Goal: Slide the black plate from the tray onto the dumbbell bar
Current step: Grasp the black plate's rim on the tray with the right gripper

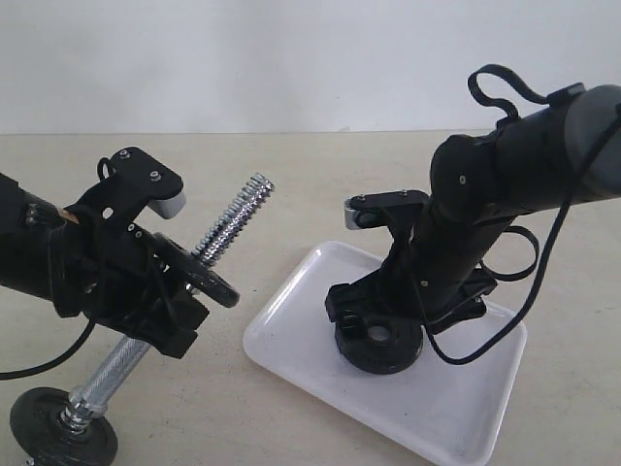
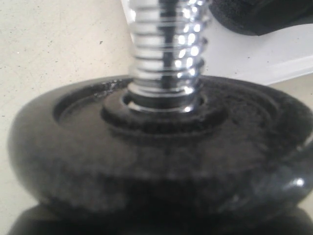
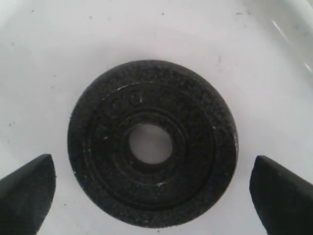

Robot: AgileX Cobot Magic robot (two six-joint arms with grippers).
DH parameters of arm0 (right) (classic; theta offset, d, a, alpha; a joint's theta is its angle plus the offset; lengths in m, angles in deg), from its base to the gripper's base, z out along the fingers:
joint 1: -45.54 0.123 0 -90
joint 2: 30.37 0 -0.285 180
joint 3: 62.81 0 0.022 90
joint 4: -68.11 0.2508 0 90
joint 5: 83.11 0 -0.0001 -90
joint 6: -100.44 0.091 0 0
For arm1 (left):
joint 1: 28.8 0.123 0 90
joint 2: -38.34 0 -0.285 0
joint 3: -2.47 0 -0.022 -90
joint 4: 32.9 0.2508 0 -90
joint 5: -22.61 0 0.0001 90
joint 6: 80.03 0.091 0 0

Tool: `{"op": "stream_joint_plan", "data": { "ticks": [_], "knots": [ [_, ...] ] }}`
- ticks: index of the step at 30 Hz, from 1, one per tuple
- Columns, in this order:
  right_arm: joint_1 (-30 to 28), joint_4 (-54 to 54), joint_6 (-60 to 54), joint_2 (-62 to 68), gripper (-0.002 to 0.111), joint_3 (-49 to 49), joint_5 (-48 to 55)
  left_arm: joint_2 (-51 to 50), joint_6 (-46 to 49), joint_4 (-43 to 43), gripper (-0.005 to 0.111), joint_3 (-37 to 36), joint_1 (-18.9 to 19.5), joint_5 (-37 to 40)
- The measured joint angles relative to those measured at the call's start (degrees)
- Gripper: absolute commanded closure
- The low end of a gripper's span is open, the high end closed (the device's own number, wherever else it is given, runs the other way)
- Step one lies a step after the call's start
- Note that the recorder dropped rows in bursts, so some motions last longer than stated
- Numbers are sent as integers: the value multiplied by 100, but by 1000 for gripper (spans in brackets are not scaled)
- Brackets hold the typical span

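I looked at the edges first. The tray (image 1: pixel 456 408) sat in the lower right of the outside view. It was white and had a low rim all the way round. The black plate (image 1: pixel 383 354) lay flat in the tray, closer to its left side. There was more bare white room toward the lower right corner.

The right gripper (image 1: pixel 388 320) hung right over the plate, spread wide. In the right wrist view one fingertip (image 3: pixel 27 191) stood on each side of the plate. Neither one touched it, and white tray showed in both gaps and through the plate's hole.

The dumbbell bar (image 1: pixel 233 218) ran on a slant from the lower left up toward the middle of the frame. Its ridged top end was bare and had open air around it. The left gripper (image 1: pixel 170 311) was closed around the bar about halfway up.

A black disc (image 1: pixel 215 282) sat on the bar just above that gripper, and in the left wrist view the bar went through its hole. Another disc (image 1: pixel 58 442), at the bar's low end, rested on the counter (image 1: pixel 291 175) in the lower left corner.

A strip of bare counter lay between the bar and the tray. The right arm leaned in from the upper right and hid part of the tray's far rim.
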Motion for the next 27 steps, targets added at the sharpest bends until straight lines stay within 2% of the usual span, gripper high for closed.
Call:
{"op": "stream_joint_plan", "data": {
  "ticks": [8,14,27],
  "knots": [
    [0,-25,-190,22,11,43,-154,0,0,0,102,0,0,0],
    [147,-112,-310,563,11,673,278,0,0,-24,102,0,0,0],
    [188,-671,214,657,11,828,573,0,-10,-33,102,0,0,0]
  ]
}}
